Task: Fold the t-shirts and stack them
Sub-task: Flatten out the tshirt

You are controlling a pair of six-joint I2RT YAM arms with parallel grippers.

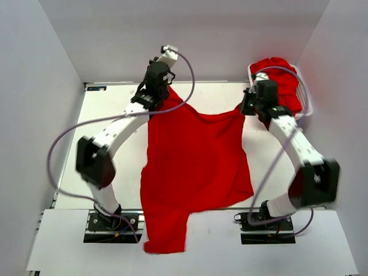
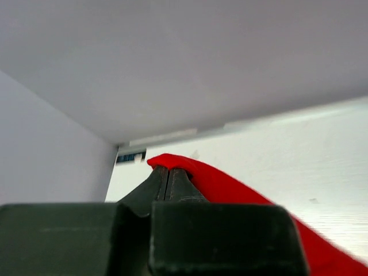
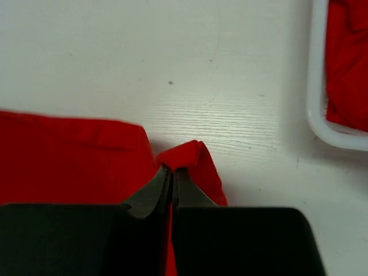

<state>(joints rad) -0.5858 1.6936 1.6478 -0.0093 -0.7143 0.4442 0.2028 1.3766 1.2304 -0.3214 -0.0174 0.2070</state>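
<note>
One red t-shirt point(image 1: 192, 161) hangs stretched between both arms over the middle of the table, its lower part draping past the near edge. At the shirt's far left corner my left gripper point(image 1: 167, 92) is shut on the t-shirt point(image 2: 230, 184), cloth folded over its fingertips point(image 2: 167, 178). My right gripper point(image 1: 246, 106) is shut on the far right corner, where a fold of the t-shirt point(image 3: 187, 158) is pinched between its fingertips point(image 3: 172, 175). More red t-shirts point(image 1: 282, 80) are heaped in the basket at the back right.
The white basket point(image 1: 305, 106) stands at the back right corner, its rim point(image 3: 319, 123) close to my right gripper. White walls enclose the table on the left, back and right. Bare table point(image 1: 115, 103) lies left of the shirt.
</note>
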